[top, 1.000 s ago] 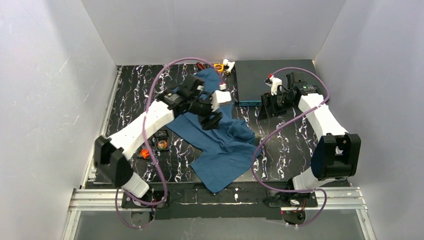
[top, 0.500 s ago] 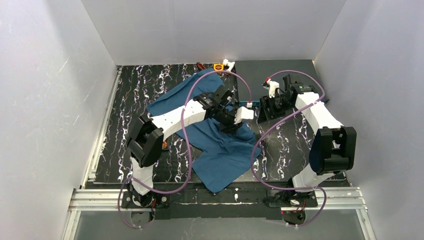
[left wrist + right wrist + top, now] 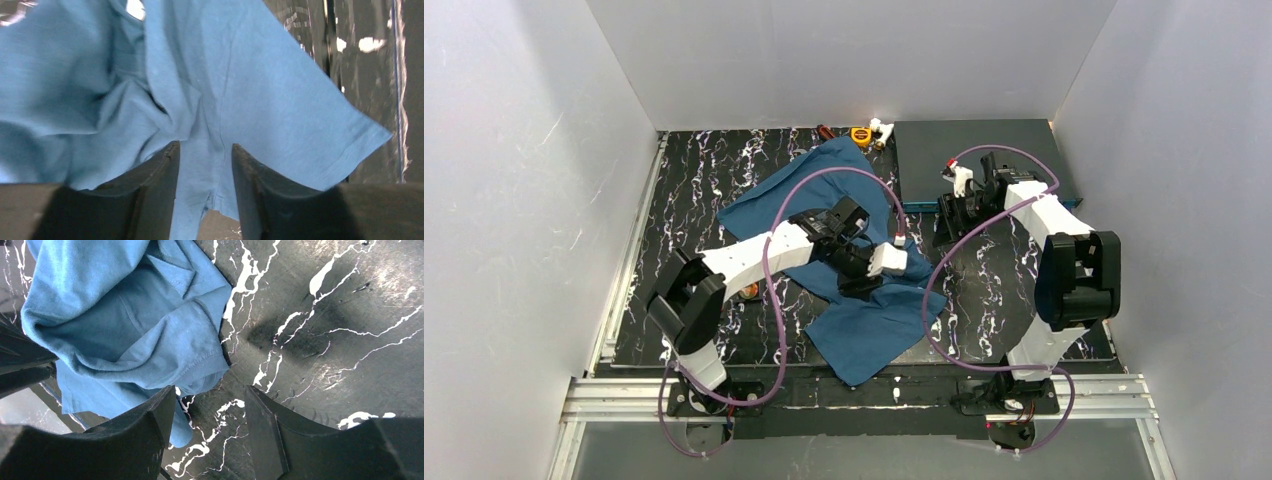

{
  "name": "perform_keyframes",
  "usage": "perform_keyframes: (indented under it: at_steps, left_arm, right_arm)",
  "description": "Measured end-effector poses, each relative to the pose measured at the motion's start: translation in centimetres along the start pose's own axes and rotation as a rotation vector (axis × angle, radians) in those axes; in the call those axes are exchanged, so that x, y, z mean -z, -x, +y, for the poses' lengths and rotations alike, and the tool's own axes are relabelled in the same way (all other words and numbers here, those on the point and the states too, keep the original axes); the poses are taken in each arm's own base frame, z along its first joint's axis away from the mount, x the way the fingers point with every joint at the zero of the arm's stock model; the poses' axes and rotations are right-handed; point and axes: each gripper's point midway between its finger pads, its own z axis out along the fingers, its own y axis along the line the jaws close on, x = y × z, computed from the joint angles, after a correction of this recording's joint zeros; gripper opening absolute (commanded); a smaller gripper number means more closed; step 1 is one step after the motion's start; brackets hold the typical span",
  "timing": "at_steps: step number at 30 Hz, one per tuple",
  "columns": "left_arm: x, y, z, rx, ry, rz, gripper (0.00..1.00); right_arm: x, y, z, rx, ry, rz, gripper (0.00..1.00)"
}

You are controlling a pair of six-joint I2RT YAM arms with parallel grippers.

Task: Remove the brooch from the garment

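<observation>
Your left end effector [image 3: 203, 148] straddles the garment [image 3: 260, 85], jaws apart; your right end effector [image 3: 210, 391] hangs open above the worktop [image 3: 325, 340].

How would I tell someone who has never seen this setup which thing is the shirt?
Start with the black table veined in white. Draped across its middle, from the far edge down toward the near edge, lies the garment. It is the only soft cloth there, a crumpled teal-blue, and far bigger than the small orange bits at the far edge.
</observation>
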Motion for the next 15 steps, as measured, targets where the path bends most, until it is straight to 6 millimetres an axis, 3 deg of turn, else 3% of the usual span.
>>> perform_keyframes:
  at_steps: [5, 11, 13, 15]
  left_arm:
    - [1.9, 4.1, 2.3, -0.021, 0.116, -0.109, 0.55]
    - [3.0, 9.4, 7.2, -0.127, 0.255, -0.224, 0.56]
    - [2.5, 10.0, 8.8, -0.151, 0.276, -0.229, 0.55]
    - [1.4, 9.6, 9.9, -0.169, 0.280, -0.212, 0.47]
  right_arm:
    - [-0.2, 0.2, 0.4, -0.007, 0.027, -0.010, 0.62]
    - [-0.2, 0.5, 0.6, -0.013, 0.042, -0.021, 0.64]
    - [-0.3, 0.6, 0.6, -0.013, 0.043, -0.025, 0.64]
    - [-0.3, 0.7, 0.6, -0.011, 0.042, -0.029, 0.64]
